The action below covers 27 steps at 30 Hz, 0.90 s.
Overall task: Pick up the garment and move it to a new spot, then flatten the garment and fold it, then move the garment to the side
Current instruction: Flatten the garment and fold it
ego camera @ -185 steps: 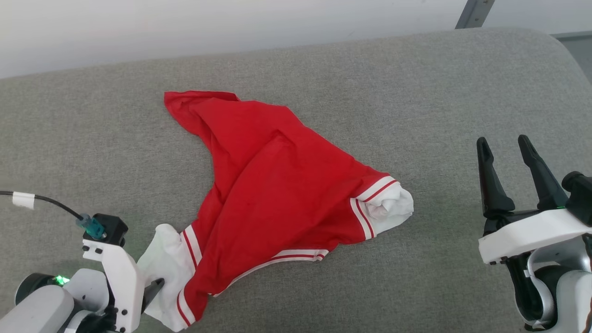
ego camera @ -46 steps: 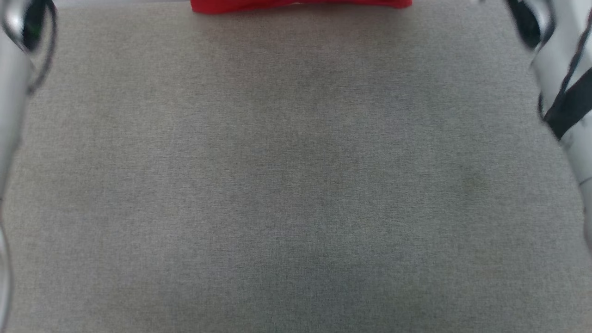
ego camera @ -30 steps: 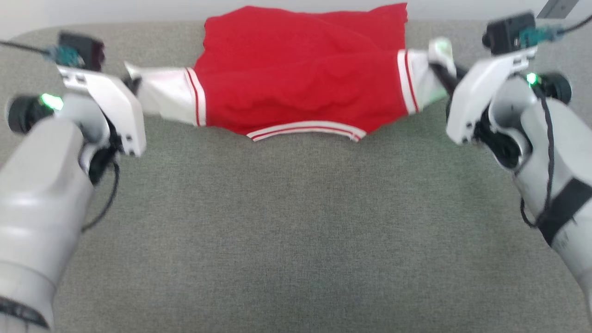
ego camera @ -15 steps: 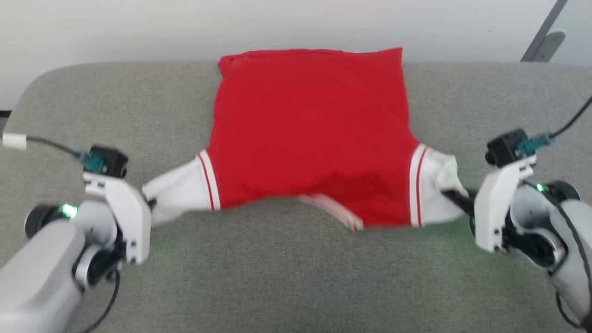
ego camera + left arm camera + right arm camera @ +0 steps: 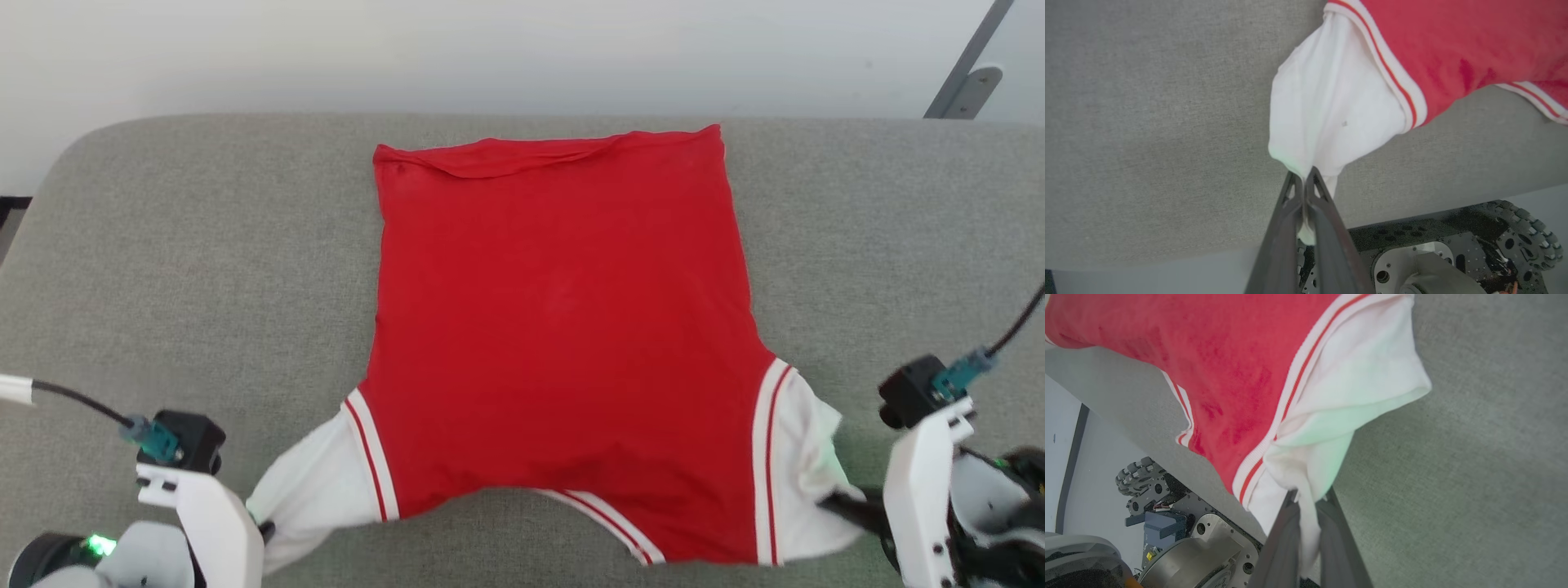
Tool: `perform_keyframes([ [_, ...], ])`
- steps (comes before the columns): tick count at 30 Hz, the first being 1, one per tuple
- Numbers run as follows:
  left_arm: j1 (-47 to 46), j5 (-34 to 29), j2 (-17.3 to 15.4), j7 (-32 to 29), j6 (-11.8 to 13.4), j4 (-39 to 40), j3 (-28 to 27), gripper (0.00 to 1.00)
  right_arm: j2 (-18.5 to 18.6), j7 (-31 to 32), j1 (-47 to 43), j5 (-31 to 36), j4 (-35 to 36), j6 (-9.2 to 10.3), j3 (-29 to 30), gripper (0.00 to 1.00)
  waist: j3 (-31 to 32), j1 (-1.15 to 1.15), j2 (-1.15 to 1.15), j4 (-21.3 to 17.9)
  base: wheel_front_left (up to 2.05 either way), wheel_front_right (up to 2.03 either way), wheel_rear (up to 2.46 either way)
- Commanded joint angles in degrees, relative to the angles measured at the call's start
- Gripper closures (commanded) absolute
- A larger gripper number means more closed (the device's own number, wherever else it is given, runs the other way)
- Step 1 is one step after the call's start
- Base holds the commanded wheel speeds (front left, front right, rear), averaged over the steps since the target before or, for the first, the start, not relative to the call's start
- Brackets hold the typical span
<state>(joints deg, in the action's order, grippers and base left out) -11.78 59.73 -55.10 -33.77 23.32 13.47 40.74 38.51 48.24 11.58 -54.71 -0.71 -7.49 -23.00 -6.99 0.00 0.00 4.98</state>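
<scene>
**Sam:** What are the two tools doing?

**Mia:** The left tool [image 5: 1304,179] is pinching the white left sleeve [image 5: 1327,106] tight. The right tool [image 5: 1308,498] is pinching the white right sleeve [image 5: 1355,375] the same way. Both are squeezing the garment [image 5: 563,327].

**Sam:** Where is the garment lying?

**Mia:** It is lying spread out in the middle of the grey desk [image 5: 163,245]. Its red body is pointing away from the robot, and its sleeves are sitting near the front edge.

**Sam:** How should the robot be doing this bit?

**Mia:** I think it is flattening. It should be pulling both sleeves apart gently and evenly, then laying them down before letting go. The far hem [image 5: 522,159] is curling a little, and the striped neck band [image 5: 608,523] is bunching up.

**Sam:** Is anything getting in the way?

**Mia:** Not much. The desk edge is close behind the tools, so a sleeve could be slipping off toward the robot's wheeled base [image 5: 1453,253]. A black wire [image 5: 73,396] is hanging by the left arm. The metal bar [image 5: 967,73] is standing well apart.
</scene>
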Motion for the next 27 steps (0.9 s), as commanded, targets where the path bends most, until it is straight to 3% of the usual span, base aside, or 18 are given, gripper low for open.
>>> perform_keyframes([
  [1,1.32,0.11,-0.73,-0.16,0.88,1.26,-0.2,1.0,-0.55,1.43,-2.21,0.62,1.53,-0.01,1.67,1.0,-0.45,0.0,0.0,0.14,0.0,0.0,0.0],
  [6,4.0,1.7,-0.52,1.18,1.88,2.86,-0.7,1.0,-4.75,5.31,-8.7,5.61,5.78,-0.01,7.86,1.0,-2.11,0.0,0.0,0.49,0.0,0.0,0.0],
  [11,3.11,1.74,1.62,4.19,-0.37,-0.59,-1.19,1.0,-10.01,4.9,-10.28,12.07,5.31,-0.01,10.44,1.0,-3.72,0.0,0.0,0.57,0.0,0.0,0.0],
  [12,2.65,1.49,1.99,4.68,-0.88,-1.41,-1.22,1.0,-10.58,4.3,-9.72,13.72,5.35,-0.01,10.33,0.7,-4.05,0.0,0.0,0.56,0.0,0.0,0.0],
  [13,2.39,1.42,2.34,4.93,-1.31,-2.08,-1.21,1.0,-11.2,4.02,-9.39,14.43,5.13,-0.01,10.22,0.51,-4.31,0.0,0.0,0.51,0.0,0.0,0.0],
  [14,2.39,1.42,2.34,4.93,-1.31,-2.08,-1.21,1.0,-11.2,4.02,-9.39,14.43,5.13,-0.01,10.22,0.51,-4.31,0.0,0.0,0.51,0.0,0.0,0.0],
  [15,2.16,1.33,2.66,5.16,-1.75,-2.77,-1.15,1.0,-11.64,3.94,-9.16,15.09,5.12,-0.01,10.01,0.16,-4.46,0.0,0.0,0.48,0.0,0.0,0.0],
  [16,1.67,1.1,2.92,5.28,-2.17,-3.27,-1.13,1.0,-12.04,3.87,-8.74,15.58,5.32,-0.01,10.17,0.0,-4.61,0.0,0.0,0.43,0.0,0.0,0.0],
  [21,0.26,0.57,3.76,6.14,-3.34,-5.13,-1.3,1.0,-11.61,4.53,-7.3,16.94,9.15,-0.01,10.7,0.0,-5.17,0.0,0.0,0.0,0.0,0.0,0.0],
  [27,-0.74,0.16,4.24,7.23,-4.06,-6.34,-1.59,1.0,-12.47,6.35,-5.65,17.77,15.85,-0.01,15.54,0.0,-6.19,0.0,0.0,-0.45,0.0,0.0,0.0],
])
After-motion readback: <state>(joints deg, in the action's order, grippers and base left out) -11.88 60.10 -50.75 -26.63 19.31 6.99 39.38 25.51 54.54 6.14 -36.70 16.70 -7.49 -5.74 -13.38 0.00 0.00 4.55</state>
